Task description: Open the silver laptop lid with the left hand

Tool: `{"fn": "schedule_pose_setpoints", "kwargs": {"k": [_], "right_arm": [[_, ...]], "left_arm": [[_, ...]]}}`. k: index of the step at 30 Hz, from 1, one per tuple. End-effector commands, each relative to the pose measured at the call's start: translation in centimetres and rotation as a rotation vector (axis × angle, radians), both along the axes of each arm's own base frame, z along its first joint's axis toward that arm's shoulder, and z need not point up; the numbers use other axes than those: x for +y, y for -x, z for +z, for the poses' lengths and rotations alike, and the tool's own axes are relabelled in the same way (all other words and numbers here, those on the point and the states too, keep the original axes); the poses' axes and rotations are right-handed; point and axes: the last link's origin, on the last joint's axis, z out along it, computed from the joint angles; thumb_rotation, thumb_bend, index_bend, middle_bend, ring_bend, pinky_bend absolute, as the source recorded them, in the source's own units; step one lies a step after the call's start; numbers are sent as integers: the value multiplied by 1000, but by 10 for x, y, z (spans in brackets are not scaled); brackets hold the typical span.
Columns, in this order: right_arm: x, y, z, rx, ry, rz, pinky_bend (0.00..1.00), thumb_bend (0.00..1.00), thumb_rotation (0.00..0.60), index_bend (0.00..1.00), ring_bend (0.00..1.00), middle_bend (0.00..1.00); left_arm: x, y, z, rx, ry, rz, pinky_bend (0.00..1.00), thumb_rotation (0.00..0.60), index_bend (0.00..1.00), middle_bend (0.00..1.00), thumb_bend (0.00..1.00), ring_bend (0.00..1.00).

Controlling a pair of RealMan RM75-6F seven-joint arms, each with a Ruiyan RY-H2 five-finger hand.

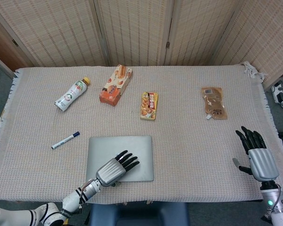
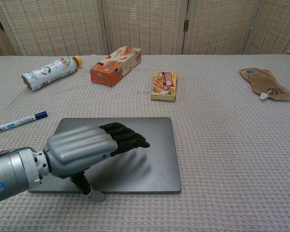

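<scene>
- The left robot hand [image 2: 87, 147] hovered over the closed silver laptop [image 2: 150, 159], fingers spread, holding nothing.
- Its thumb could slip off the front edge, shoving the laptop instead of lifting the lid.

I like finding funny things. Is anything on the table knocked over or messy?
A little. The bottle lies on its side near the far left, and the orange box lies flat at a slant. Nothing looks spilled or broken. The laptop sits closed under the left hand.
</scene>
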Motion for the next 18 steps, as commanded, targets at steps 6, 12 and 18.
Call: {"fn": "schedule_pose_setpoints", "kwargs": {"k": [6, 12, 18], "right_arm": [[0, 0, -2, 1, -2, 0, 0, 325, 600, 0, 0, 0], [0, -2, -3, 3, -9, 7, 0, 325, 600, 0, 0, 0], [2, -6, -7, 3, -25, 22, 0, 325, 600, 0, 0, 0]], "left_arm": [[1, 7, 4, -4, -15, 18, 0, 600, 66, 86, 238, 42], [2, 13, 7, -16, -22, 40, 0, 600, 78, 86, 404, 43], [4, 21, 10, -40, -51, 59, 0, 600, 91, 98, 457, 52]]}}
